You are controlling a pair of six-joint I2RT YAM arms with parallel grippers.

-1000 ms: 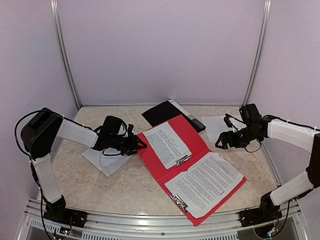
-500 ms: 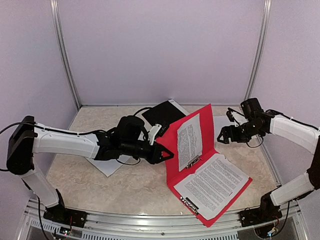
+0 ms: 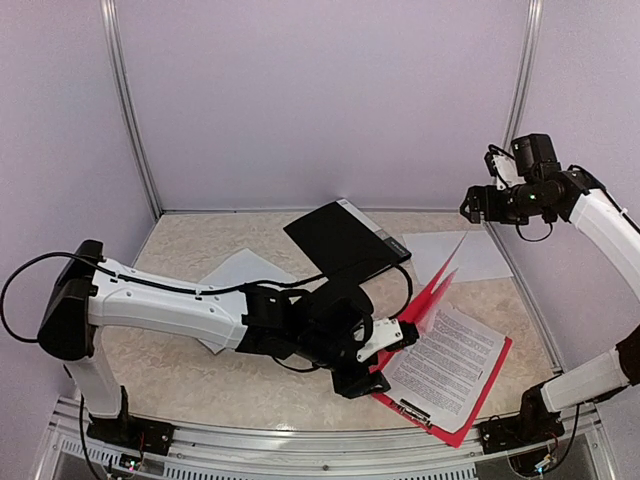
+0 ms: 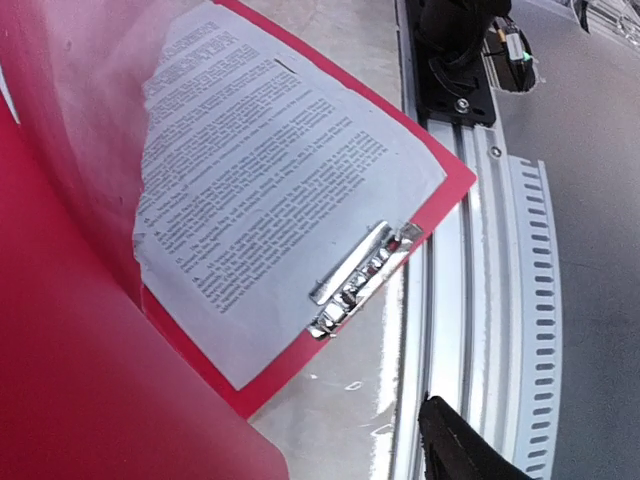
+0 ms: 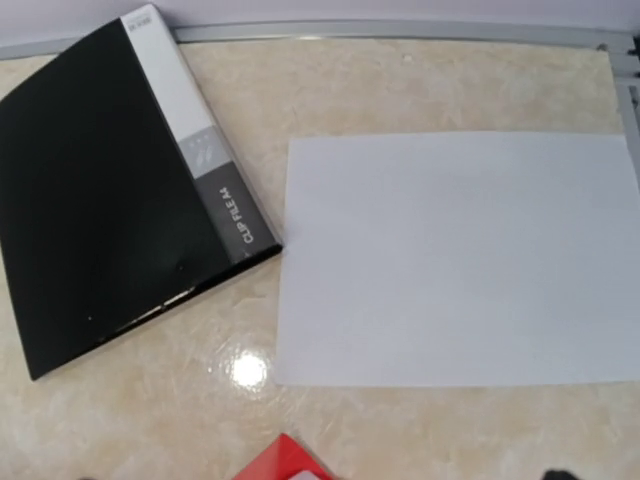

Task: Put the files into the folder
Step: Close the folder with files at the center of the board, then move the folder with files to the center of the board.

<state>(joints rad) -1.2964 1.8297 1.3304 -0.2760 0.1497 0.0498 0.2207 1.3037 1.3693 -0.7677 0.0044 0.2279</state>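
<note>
The red folder (image 3: 468, 428) lies at the front right, and its left cover (image 3: 440, 285) stands raised and leans over the right half. A printed sheet (image 3: 445, 365) sits under a metal clip (image 4: 362, 278) on that half. My left gripper (image 3: 382, 360) is low at the folder's left edge and open. In the left wrist view only one finger (image 4: 470, 450) shows, with the red cover (image 4: 70, 350) close at the left. My right gripper (image 3: 478, 205) hangs high at the back right, open and holding nothing, above a blank sheet (image 5: 460, 260). Another blank sheet (image 3: 235, 275) lies behind the left arm.
A black clip file (image 3: 345, 240) lies shut at the back middle, also seen in the right wrist view (image 5: 90, 190). The aluminium rail (image 3: 300, 435) runs along the near table edge, right beside the folder's front corner. The right arm's base (image 4: 455, 50) stands on it.
My left arm swept right across the table, lifting the folder's left cover from flat to leaning over the right half, and the folder slid right. The right arm rose up and back.
</note>
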